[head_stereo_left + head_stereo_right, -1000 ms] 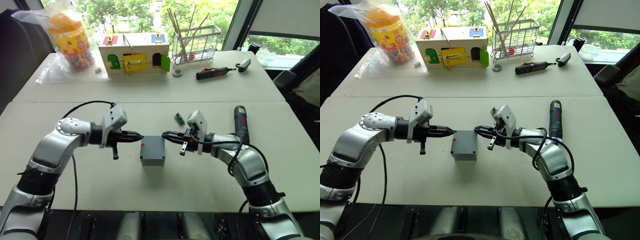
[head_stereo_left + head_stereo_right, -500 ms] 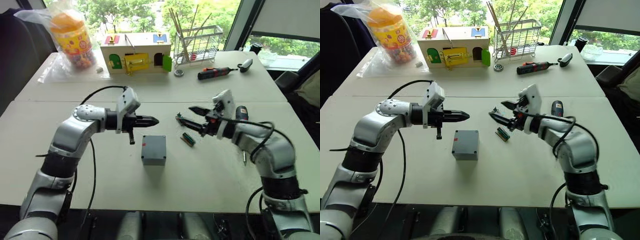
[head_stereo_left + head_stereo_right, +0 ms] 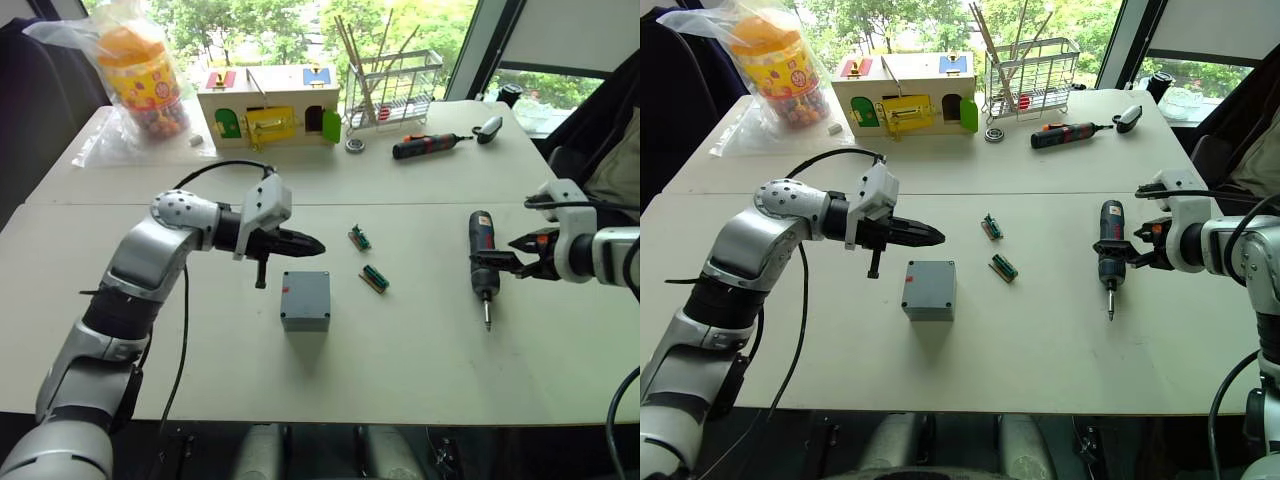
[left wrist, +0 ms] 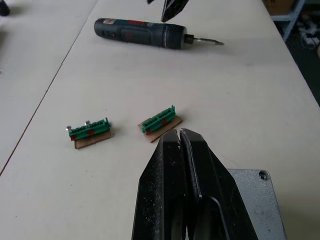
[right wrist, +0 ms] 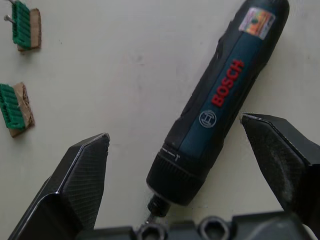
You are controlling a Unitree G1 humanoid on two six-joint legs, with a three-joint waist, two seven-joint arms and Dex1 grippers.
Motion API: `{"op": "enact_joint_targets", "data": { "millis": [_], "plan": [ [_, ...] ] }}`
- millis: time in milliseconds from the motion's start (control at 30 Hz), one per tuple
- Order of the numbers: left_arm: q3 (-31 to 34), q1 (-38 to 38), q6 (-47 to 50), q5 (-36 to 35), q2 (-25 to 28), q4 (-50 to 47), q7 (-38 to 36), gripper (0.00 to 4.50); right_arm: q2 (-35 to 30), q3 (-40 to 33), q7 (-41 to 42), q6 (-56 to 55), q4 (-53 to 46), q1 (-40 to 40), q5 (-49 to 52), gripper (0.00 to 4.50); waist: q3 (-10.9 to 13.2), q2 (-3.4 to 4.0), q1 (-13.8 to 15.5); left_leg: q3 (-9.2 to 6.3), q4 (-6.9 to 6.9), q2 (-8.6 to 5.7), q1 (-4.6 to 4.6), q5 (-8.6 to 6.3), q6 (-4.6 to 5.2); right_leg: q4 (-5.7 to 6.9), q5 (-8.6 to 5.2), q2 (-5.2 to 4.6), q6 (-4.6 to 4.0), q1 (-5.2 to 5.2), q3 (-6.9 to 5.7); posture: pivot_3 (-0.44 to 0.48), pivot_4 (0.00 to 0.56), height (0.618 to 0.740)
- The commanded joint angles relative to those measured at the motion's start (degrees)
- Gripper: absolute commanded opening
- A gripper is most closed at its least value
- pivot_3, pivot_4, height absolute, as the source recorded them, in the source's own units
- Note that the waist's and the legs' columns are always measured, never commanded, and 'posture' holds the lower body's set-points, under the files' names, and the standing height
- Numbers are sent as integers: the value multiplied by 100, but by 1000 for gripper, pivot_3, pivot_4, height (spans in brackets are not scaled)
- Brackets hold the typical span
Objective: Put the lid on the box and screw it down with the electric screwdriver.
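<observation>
Right hand (image 5: 175, 150) spread wide astride the electric screwdriver (image 5: 215, 105), not touching

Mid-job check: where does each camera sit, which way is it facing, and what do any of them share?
Head stereo pair: looks down over the table at the box, both arms showing.
Left wrist: along the shut left tool, above the box, toward two green terminal blocks and the electric screwdriver.
Right wrist: down at a slant, open right tool straddling the screwdriver.
Shared: screwdriver and blocks appear in all views.
</observation>
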Motion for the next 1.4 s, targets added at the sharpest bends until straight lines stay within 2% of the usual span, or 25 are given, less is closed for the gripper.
{"op": "enact_joint_targets", "data": {
  "millis": [33,233,533,800,900,1067,1100,1200,1300,1400],
  "plan": [
    [91,110,-3,51,-1,-263,201,0,-147,98,94,213,335,-306,15,4456,0,0,-9,0,0,1,0,0,0,0,0,1,0,-1,1,0,150,736],
    [247,433,169,-90,168,-687,344,0,-155,793,179,200,1163,-792,-215,4456,0,0,-5,3,0,6,-1,-1,2,0,0,1,0,-3,3,0,150,736],
    [285,828,409,-227,535,-1305,296,0,124,2026,739,52,2554,-1874,-538,4456,1,0,-5,5,-1,7,-1,-1,2,-4,0,1,0,-6,3,0,150,736],
    [173,980,472,-177,364,-1416,573,0,345,3250,1339,-528,2947,-1962,-1113,4456,-6,-12,4,3,2,5,0,-1,2,-5,0,2,0,0,1,0,150,736],
    [167,1050,446,-139,312,-1401,657,0,353,3624,1577,-842,3113,-2008,-1461,3817,-22,-42,-17,1,5,7,14,-1,2,-5,0,6,0,15,0,0,150,736],
    [217,1161,371,-100,326,-1335,733,0,357,3807,1888,-1167,3647,-2087,-1925,1960,-27,-50,-8,1,3,8,37,-3,5,-7,0,6,0,36,0,0,150,736],
    [215,1167,350,-87,324,-1309,745,0,373,3801,1927,-1218,3749,-2102,-2001,1801,-30,-56,-2,1,3,8,40,-3,5,-8,0,6,0,40,0,0,150,736],
    [228,1177,300,-94,311,-1209,753,0,469,3622,1923,-1398,4121,-2193,-2184,1801,-39,-72,12,0,-1,11,64,-4,7,-30,0,4,0,75,-3,0,150,736],
    [388,1119,225,-183,380,-894,612,0,670,2911,1546,-1621,4829,-2769,-2219,1801,-36,-69,-1,0,-4,11,94,-7,10,-58,4,2,-4,117,-6,0,150,736],
    [458,1001,133,-193,497,-483,389,0,687,1967,1236,-1528,4936,-3395,-1945,1801,-8,-23,-3,10,-10,9,76,-7,10,-58,6,-4,-3,92,-1,0,150,736]
  ]
}}
